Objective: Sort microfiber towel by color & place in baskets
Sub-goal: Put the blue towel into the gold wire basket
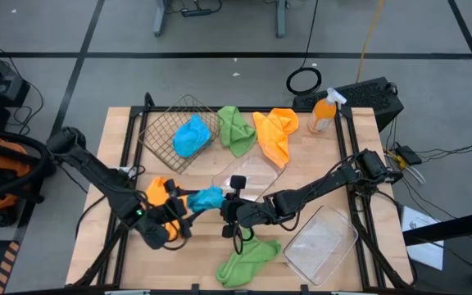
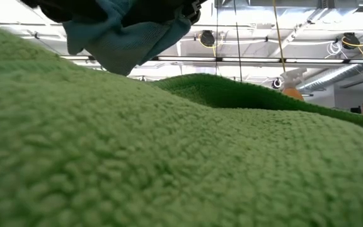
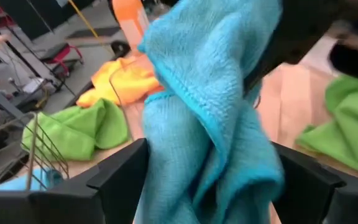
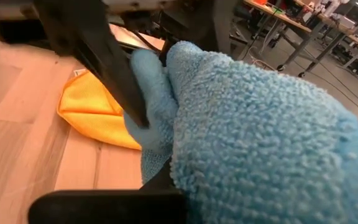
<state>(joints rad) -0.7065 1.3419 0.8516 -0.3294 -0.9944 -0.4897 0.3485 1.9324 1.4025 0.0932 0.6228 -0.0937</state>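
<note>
High: both arms reach inward over the counter (image 1: pixel 129 123); right gripper (image 1: pixel 229 206) jaws clenched on blue towel (image 1: pixel 206 197), mid-counter, lifted.
Left wrist: left gripper (image 3: pixel 210 180) jaws released, straddling the towel.
Right wrist: orange towel (image 4: pixel 92 115) beneath.

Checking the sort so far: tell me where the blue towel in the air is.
In the high view the blue towel hangs mid-table between the left gripper and right gripper, beside an orange towel.
</note>
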